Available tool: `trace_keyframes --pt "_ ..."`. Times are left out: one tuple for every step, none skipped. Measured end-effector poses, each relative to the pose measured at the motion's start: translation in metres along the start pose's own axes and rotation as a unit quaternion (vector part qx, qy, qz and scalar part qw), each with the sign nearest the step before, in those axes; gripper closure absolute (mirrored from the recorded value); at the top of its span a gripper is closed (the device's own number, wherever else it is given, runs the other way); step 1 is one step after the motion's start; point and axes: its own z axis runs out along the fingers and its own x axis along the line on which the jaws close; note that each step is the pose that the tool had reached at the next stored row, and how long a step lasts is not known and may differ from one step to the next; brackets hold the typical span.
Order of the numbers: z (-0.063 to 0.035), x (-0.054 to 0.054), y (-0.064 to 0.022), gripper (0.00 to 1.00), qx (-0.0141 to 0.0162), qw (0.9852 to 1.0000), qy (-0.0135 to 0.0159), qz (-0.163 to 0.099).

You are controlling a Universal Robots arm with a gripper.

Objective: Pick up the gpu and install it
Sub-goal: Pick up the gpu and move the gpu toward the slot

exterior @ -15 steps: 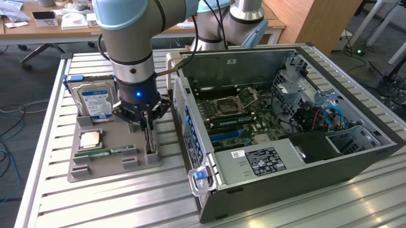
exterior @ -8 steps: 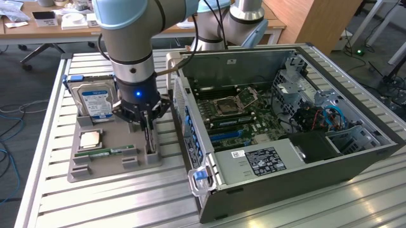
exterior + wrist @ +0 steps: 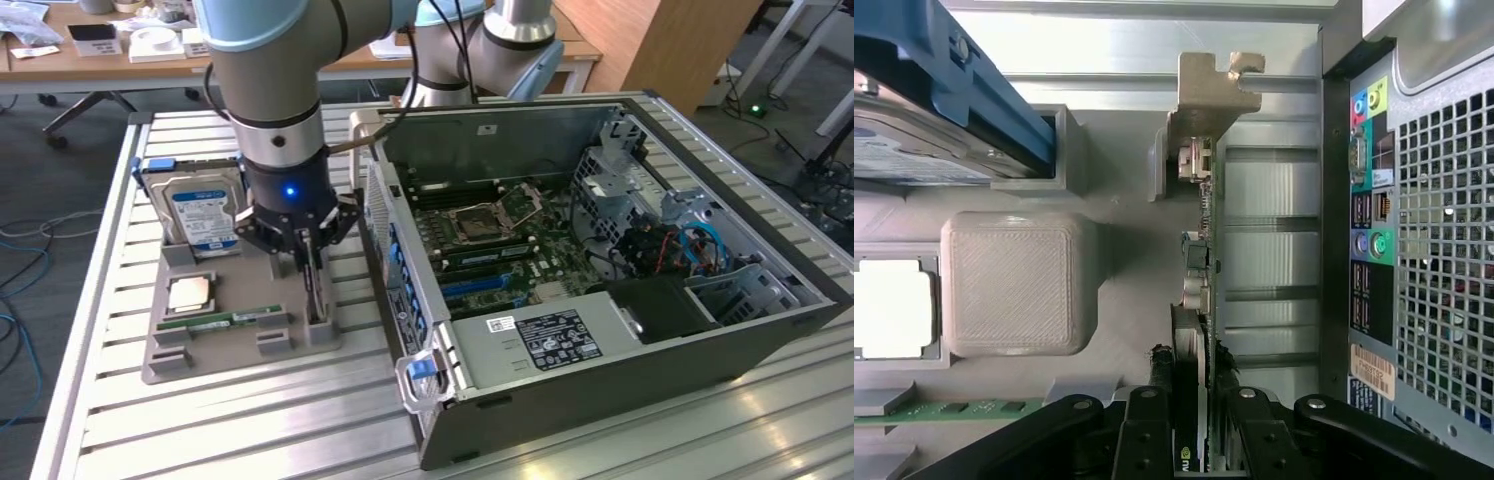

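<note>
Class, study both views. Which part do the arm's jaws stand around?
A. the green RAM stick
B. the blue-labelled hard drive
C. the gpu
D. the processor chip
C: the wrist view shows the jaws closed on either side of the thin gpu, which stands on edge in the grey holder.

Narrow lane around gpu (image 3: pixel 1199 290), between hard drive (image 3: pixel 200 210) and case (image 3: pixel 507 130)

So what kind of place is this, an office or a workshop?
Most likely a robotics lab: a robot arm stands over a slatted metal workbench, beside an open desktop computer case and a tray of computer parts. Office desks sit behind.
</note>
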Motion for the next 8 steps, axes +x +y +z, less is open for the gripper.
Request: trace_keyframes --pt "-0.0012 0.000 0.0000 0.74 0.0000 1.0000 0.0000 0.000" --pt "-0.0025 0.000 0.0001 0.74 0.0000 1.0000 0.0000 0.000" --pt "-0.0040 0.000 0.0002 0.74 0.0000 1.0000 0.0000 0.000" --pt "-0.0056 0.000 0.0002 0.74 0.0000 1.0000 0.0000 0.000" --pt "-0.0074 0.000 0.0003 0.74 0.0000 1.0000 0.0000 0.000" --pt "-0.0091 0.000 0.0004 0.74 0.0000 1.0000 0.0000 0.000" --pt "-0.0109 -0.001 0.0005 0.74 0.0000 1.0000 0.0000 0.000" --pt "-0.0127 -0.001 0.0005 0.74 0.0000 1.0000 0.0000 0.000"
